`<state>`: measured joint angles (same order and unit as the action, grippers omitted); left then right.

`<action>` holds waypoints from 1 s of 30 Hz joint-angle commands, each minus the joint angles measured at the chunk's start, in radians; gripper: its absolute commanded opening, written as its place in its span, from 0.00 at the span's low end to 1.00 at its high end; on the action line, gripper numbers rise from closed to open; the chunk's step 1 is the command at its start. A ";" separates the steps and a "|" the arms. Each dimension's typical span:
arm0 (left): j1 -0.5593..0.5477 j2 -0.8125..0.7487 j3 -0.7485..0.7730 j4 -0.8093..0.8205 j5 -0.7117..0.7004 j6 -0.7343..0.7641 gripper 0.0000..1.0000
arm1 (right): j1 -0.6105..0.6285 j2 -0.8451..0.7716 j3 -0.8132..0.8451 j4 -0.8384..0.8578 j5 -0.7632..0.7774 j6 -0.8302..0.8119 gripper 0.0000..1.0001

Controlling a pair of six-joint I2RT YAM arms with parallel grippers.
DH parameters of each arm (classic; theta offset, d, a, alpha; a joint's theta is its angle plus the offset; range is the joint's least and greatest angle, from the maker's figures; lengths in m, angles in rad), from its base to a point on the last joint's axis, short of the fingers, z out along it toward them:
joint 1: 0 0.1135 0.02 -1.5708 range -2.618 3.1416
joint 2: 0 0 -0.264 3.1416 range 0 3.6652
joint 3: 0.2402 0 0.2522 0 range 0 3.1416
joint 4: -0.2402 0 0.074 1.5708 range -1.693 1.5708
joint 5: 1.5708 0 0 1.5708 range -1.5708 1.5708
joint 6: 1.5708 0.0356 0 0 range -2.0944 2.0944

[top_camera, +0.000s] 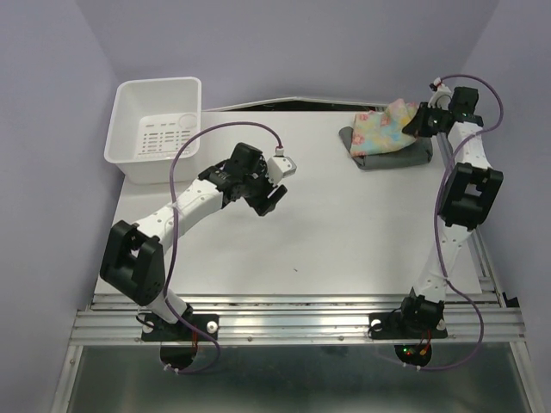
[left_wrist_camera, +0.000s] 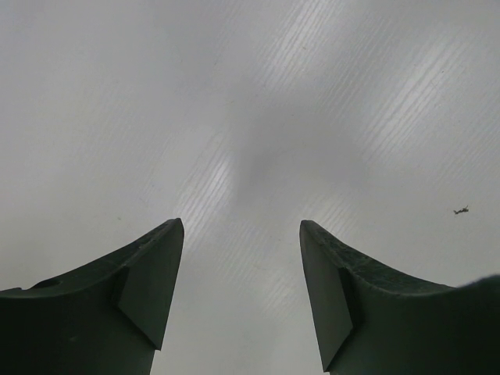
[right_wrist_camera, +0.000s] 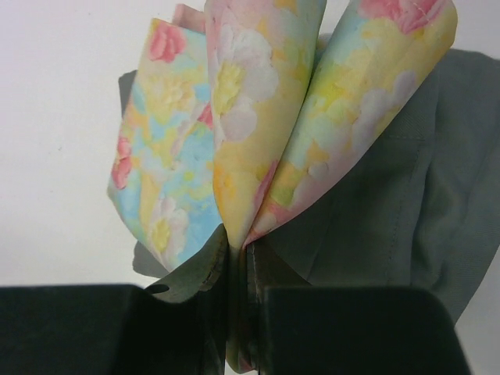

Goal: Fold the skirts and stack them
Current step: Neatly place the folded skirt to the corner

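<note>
right pincer (right_wrist_camera: 237,258) is clamped on a fold of the floral skirt (top_camera: 383,129), lying on the grey skirt (top_camera: 400,157) well right of the bin (top_camera: 119,125); left pincer (left_wrist_camera: 241,226) gapes wide and empty nearer the bin, so right arm's closest

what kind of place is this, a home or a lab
Probably a robotics lab cell: the left arm and right arm bolted to a metal rail at a white table, with plain partition walls close around.

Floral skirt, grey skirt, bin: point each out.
Floral skirt (top_camera: 383,127): top external, middle of the fold.
Grey skirt (top_camera: 398,158): top external, near edge showing under the floral skirt.
Bin (top_camera: 126,120): top external, left wall.
</note>
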<state>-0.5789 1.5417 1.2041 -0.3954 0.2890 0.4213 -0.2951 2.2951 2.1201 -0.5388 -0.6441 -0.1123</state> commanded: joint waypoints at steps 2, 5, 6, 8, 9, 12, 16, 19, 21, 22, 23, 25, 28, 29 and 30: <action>0.002 0.009 0.055 -0.023 0.030 0.005 0.72 | -0.052 0.039 0.113 0.003 -0.074 -0.024 0.01; 0.002 0.023 0.071 -0.034 0.029 0.007 0.72 | -0.073 0.073 0.149 -0.003 -0.103 -0.032 0.02; 0.002 0.026 0.074 -0.036 0.029 0.008 0.72 | -0.084 0.084 0.158 -0.009 -0.109 -0.033 0.02; 0.004 0.029 0.075 -0.039 0.029 0.008 0.72 | -0.093 0.104 0.178 -0.006 -0.130 -0.035 0.06; 0.004 0.032 0.075 -0.039 0.030 0.007 0.72 | -0.093 0.112 0.182 -0.006 -0.135 -0.038 0.08; 0.002 0.034 0.075 -0.040 0.036 0.007 0.73 | -0.104 0.136 0.202 -0.006 -0.140 -0.046 0.25; 0.004 0.032 0.080 -0.043 0.042 0.007 0.78 | -0.104 0.150 0.204 0.019 -0.109 -0.038 0.56; 0.005 0.017 0.081 -0.037 0.042 0.001 0.86 | -0.104 0.153 0.210 0.031 -0.057 -0.036 0.76; 0.013 -0.001 0.080 -0.031 0.045 -0.009 0.90 | -0.104 0.149 0.218 0.031 -0.029 -0.038 0.81; 0.030 -0.009 0.080 -0.028 0.050 -0.016 0.91 | -0.104 0.138 0.224 0.031 -0.017 -0.040 0.83; 0.040 -0.017 0.083 -0.023 0.064 -0.029 0.93 | -0.104 0.130 0.225 0.031 0.003 -0.038 0.90; 0.062 -0.044 0.097 -0.014 0.065 -0.038 0.99 | -0.104 0.093 0.222 0.039 0.027 -0.029 0.97; 0.123 -0.089 0.110 0.038 0.084 -0.093 0.98 | -0.104 0.049 0.221 0.048 0.075 -0.012 1.00; 0.155 -0.103 0.115 0.058 0.111 -0.125 0.98 | -0.104 0.015 0.221 0.051 0.098 0.002 1.00; 0.172 -0.109 0.124 0.075 0.127 -0.144 0.98 | -0.104 -0.002 0.216 0.050 0.106 0.008 1.00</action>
<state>-0.4721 1.5303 1.2480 -0.4084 0.3477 0.3656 -0.3927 2.4344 2.2772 -0.5495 -0.6086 -0.1314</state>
